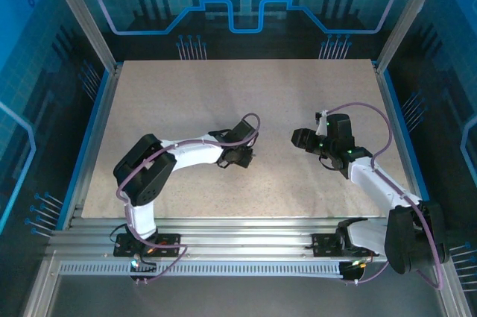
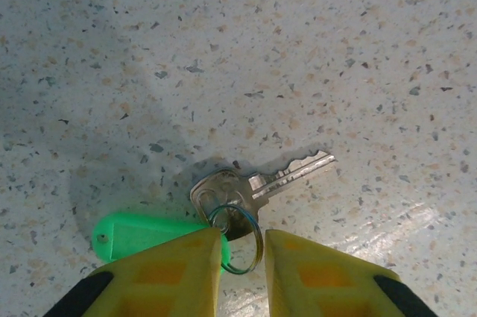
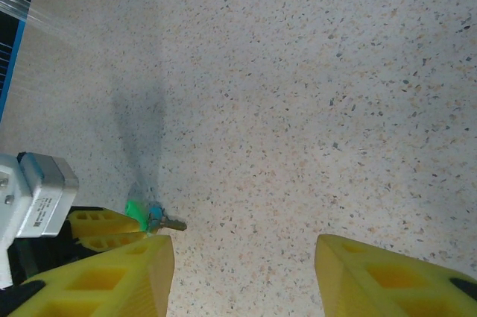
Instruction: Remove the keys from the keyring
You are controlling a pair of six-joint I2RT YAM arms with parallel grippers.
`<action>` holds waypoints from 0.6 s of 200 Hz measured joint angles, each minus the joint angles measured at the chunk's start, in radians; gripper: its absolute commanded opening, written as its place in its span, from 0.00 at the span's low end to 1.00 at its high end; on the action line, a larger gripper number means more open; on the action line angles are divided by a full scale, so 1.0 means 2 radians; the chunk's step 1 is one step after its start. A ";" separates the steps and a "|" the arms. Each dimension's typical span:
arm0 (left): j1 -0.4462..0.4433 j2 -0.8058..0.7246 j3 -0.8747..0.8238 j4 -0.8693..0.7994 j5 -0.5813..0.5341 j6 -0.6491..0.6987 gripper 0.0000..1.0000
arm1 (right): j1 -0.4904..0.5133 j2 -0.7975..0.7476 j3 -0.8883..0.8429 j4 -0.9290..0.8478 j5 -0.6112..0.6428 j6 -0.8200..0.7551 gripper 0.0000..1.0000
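- The left gripper (image 2: 244, 241) is low over the table (image 2: 223, 48), its jaws narrowly apart.
- The ring (image 2: 260, 239) lies in that gap; I cannot tell whether it is pinched.
- The key (image 2: 261, 183) is on the ring and lies flat, blade pointing away to the right.
- The green tag (image 2: 138, 233) lies left of the ring, partly under the left finger.
- The right gripper (image 3: 243, 246) hovers well apart, partly open and empty.

Top view: bench (image 1: 223, 93) evenly lit from above, with a blue tint on the surround. Left wrist view: sharp focus, soft shadow left of the key (image 2: 287, 175), glare patch lower right. Right wrist view: diffuse shadow streak at left.
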 measured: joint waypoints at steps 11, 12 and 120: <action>-0.003 0.003 0.001 0.000 -0.006 0.002 0.20 | 0.000 0.000 0.000 0.000 0.000 0.000 0.54; -0.003 0.004 0.001 0.000 -0.007 0.002 0.20 | 0.000 0.000 0.000 0.000 0.000 0.000 0.54; -0.013 0.004 0.010 -0.010 -0.053 0.013 0.00 | 0.000 -0.008 -0.001 0.000 -0.002 0.009 0.55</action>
